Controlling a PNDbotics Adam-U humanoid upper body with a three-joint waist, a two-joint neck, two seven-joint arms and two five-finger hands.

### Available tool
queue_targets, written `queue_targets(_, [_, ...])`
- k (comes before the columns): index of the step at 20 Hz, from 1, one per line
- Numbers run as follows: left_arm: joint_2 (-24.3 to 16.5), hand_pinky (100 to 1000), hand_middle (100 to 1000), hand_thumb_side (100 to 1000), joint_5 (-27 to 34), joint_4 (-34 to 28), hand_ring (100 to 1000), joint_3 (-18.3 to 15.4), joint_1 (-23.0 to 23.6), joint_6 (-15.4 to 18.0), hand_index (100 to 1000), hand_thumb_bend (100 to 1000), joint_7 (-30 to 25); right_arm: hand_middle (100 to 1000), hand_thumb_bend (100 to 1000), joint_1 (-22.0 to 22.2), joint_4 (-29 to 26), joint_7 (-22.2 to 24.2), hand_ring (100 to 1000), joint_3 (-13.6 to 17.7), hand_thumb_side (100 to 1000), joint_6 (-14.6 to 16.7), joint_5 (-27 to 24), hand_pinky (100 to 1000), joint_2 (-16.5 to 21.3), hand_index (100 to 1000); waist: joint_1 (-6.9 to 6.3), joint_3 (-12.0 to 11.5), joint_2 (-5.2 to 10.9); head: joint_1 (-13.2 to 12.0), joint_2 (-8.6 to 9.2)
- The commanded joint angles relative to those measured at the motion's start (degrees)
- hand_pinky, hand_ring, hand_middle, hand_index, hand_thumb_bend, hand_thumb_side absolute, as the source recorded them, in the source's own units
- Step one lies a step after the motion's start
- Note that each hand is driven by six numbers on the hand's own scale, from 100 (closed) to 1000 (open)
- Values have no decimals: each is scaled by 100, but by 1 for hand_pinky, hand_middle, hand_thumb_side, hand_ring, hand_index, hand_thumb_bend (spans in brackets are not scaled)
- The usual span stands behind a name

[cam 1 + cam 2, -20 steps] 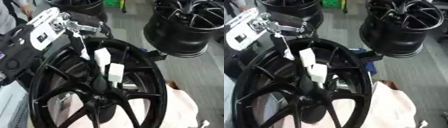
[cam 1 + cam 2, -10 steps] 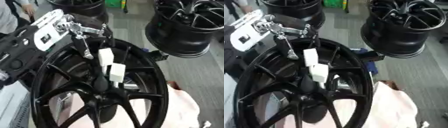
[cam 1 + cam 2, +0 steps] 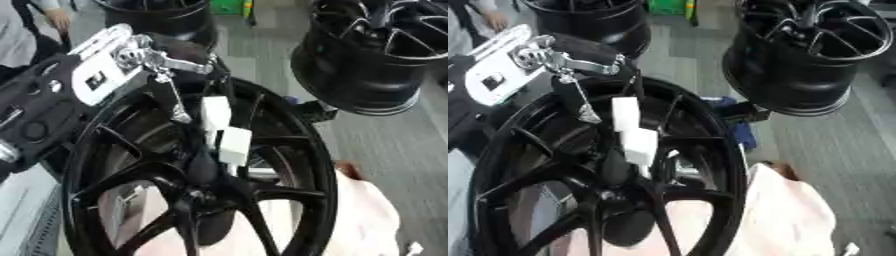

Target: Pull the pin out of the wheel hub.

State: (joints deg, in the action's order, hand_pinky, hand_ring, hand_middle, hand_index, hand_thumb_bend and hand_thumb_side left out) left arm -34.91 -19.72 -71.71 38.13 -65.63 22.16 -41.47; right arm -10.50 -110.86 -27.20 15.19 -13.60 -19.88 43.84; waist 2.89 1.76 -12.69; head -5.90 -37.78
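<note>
**Left hand reaching down into black wheel hub**

The left hand (image 3: 144, 75), black with silver metal linkages and a white plate on its back, is coming in from the upper left and hanging over the wheel (image 3: 289, 150). The wheel is glossy black, thin curved spokes, lying across the foreground on pale pink cloth (image 3: 372, 215). Long dark fingers (image 3: 210, 145) beside two white blocks are reaching down to the hub (image 3: 206, 192) at the spokes' centre. The pin itself cannot be made out there; cannot tell whether the fingers are grasping anything. Two more black rims, one at top right (image 3: 807, 60), one at top centre (image 3: 588, 20), are sitting on the grey floor behind.
</note>
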Motion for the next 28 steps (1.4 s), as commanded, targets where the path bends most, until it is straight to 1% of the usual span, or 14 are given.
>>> queue_targets(1, [-95, 848, 749, 100, -10, -121, 836, 17, -107, 1148, 844, 511, -1049, 676, 100, -42, 11, -6, 698, 84, 688, -23, -34, 752, 114, 766, -9, 13, 106, -27, -25])
queue_targets(5, [-94, 854, 774, 100, -82, -88, 849, 54, -109, 1283, 855, 534, -1049, 673, 100, -31, 30, -41, 696, 98, 690, -41, -77, 749, 95, 763, -14, 18, 113, -37, -34])
queue_targets(6, [-94, 860, 789, 100, -99, -81, 859, 45, -115, 1304, 867, 563, -1049, 673, 100, -26, 30, -43, 695, 97, 691, -42, -85, 749, 94, 762, -15, 18, 115, -39, -34])
queue_targets(8, [-99, 868, 790, 100, -164, -80, 867, 2, -141, 1331, 874, 600, -1049, 673, 100, -14, 31, -34, 695, 88, 693, -42, -101, 748, 85, 761, -19, 17, 121, -38, -33])
queue_targets(11, [-94, 862, 754, 100, -187, -92, 855, -38, -158, 1365, 851, 555, -1049, 673, 100, -2, 48, -28, 694, 90, 695, -57, -115, 746, 61, 761, -25, 13, 129, -41, -26])
queue_targets(14, [-86, 847, 692, 100, -94, -108, 827, -28, -163, 1347, 809, 489, -1049, 673, 100, 10, 78, -58, 694, 105, 698, -76, -128, 744, 41, 761, -26, 14, 138, -41, -27])
queue_targets(21, [-94, 828, 659, 100, 92, -212, 800, 59, -175, 1231, 776, 409, -1049, 672, 100, 37, 130, -147, 693, 130, 705, -159, -189, 741, 1, 759, -31, 13, 153, -32, -41])
queue_targets(24, [-90, 830, 680, 100, 192, -276, 805, 110, -181, 1202, 791, 419, -1049, 672, 100, 45, 143, -151, 692, 126, 707, -191, -205, 740, -8, 758, -32, 15, 157, -27, -48])
queue_targets(26, [-102, 833, 704, 100, 231, -332, 813, 146, -188, 1181, 804, 446, -1049, 671, 100, 47, 144, -149, 692, 128, 708, -201, -213, 740, -19, 758, -33, 14, 157, -25, -46])
queue_targets(27, [-113, 839, 738, 100, 216, -353, 826, 162, -189, 1179, 824, 489, -1049, 669, 100, 53, 146, -145, 690, 126, 710, -205, -220, 739, -26, 756, -33, 14, 157, -25, -47])
queue_targets(28, [-120, 839, 737, 100, 192, -367, 827, 174, -186, 1186, 824, 492, -1049, 669, 100, 59, 148, -140, 690, 125, 710, -207, -230, 739, -34, 756, -34, 14, 157, -25, -45])
